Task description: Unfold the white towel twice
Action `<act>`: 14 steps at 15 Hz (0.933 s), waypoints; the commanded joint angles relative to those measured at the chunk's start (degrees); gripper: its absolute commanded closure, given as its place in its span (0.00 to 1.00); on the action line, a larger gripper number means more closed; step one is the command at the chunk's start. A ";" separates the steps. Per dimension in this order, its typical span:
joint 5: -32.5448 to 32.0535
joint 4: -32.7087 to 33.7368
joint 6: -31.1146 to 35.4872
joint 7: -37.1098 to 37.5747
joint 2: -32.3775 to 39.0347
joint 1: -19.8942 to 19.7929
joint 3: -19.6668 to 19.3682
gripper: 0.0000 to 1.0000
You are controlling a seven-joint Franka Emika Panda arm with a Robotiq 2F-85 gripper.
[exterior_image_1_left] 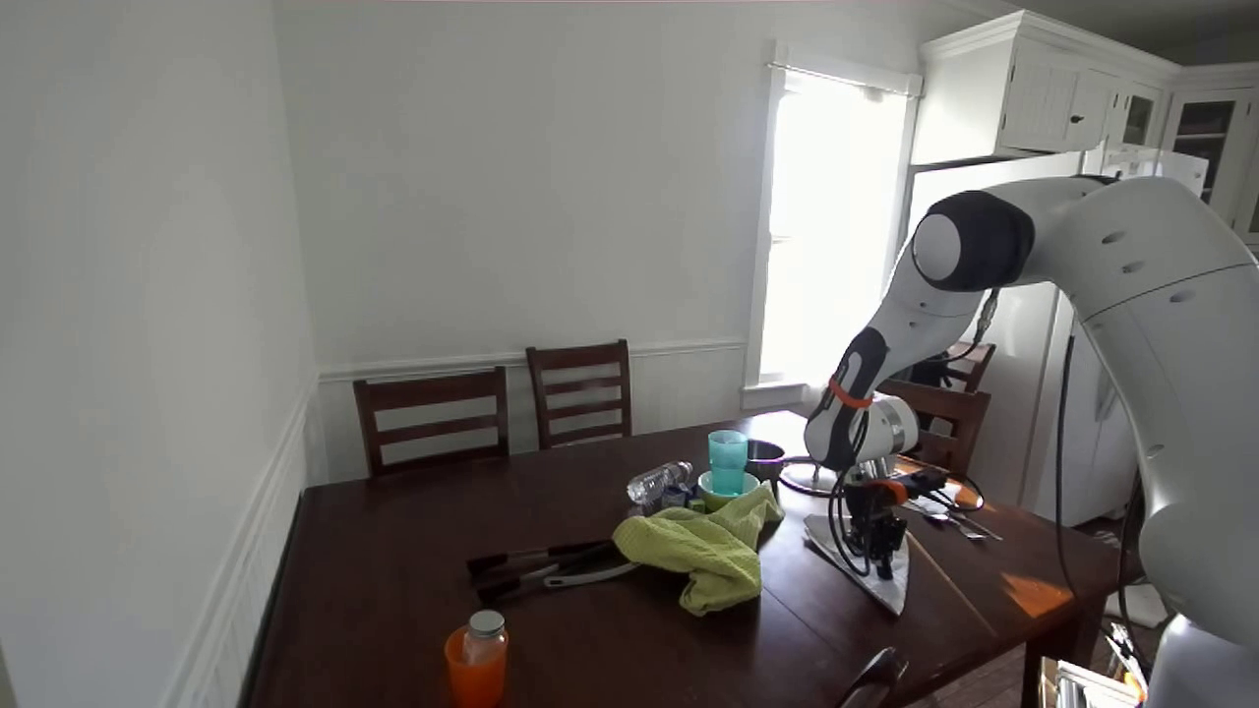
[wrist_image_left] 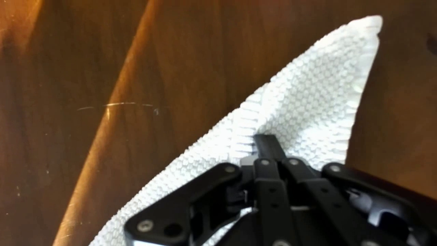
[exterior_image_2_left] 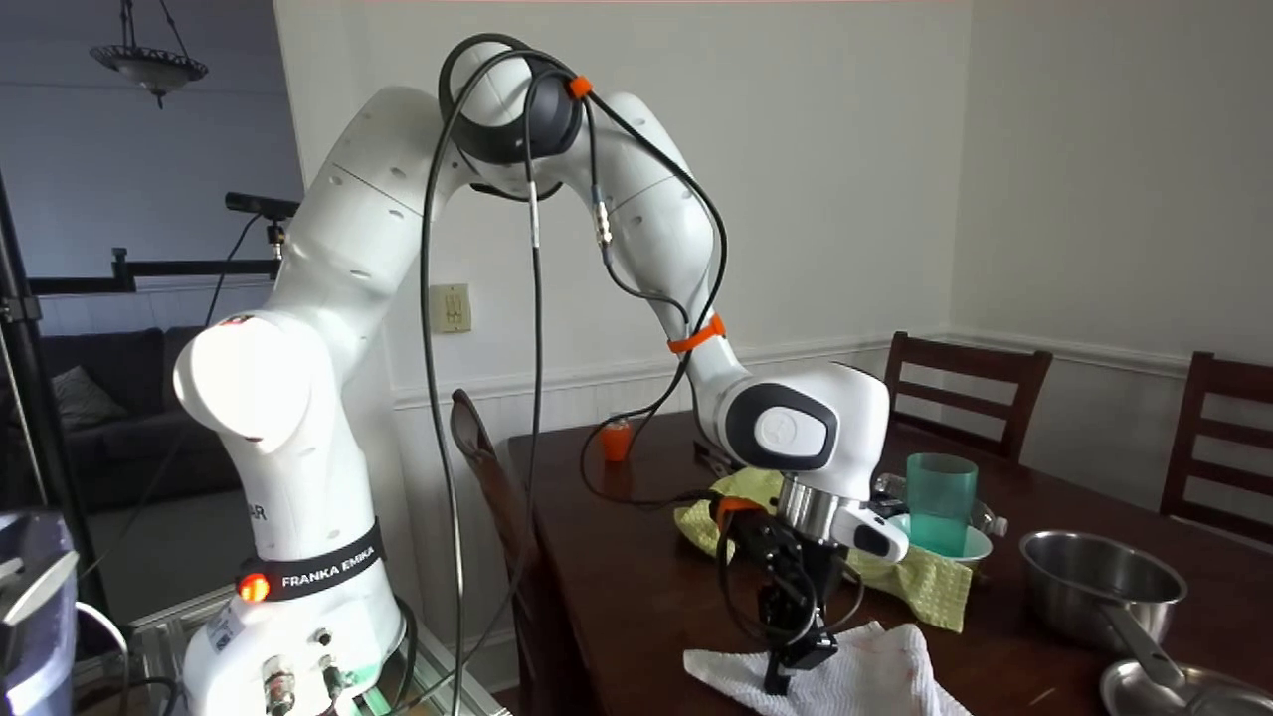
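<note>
While my gripper (wrist_image_left: 271, 147) sits closed, its end down on the white towel (wrist_image_left: 314, 92), I can't tell whether any cloth is pinched. The towel lies on the dark wooden table (exterior_image_1_left: 610, 664), one corner aimed between one and two o'clock in the wrist view, with the yellow-green waffle-weave cloth (exterior_image_1_left: 693, 553) at its nine o'clock in an exterior view. Layers seem to overlap, so I judge unfolding unfinished; whether one fold is already undone, I can't say.
</note>
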 commanded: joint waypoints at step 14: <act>2.90 3.95 -0.73 0.74 -7.04 0.35 -6.52 0.71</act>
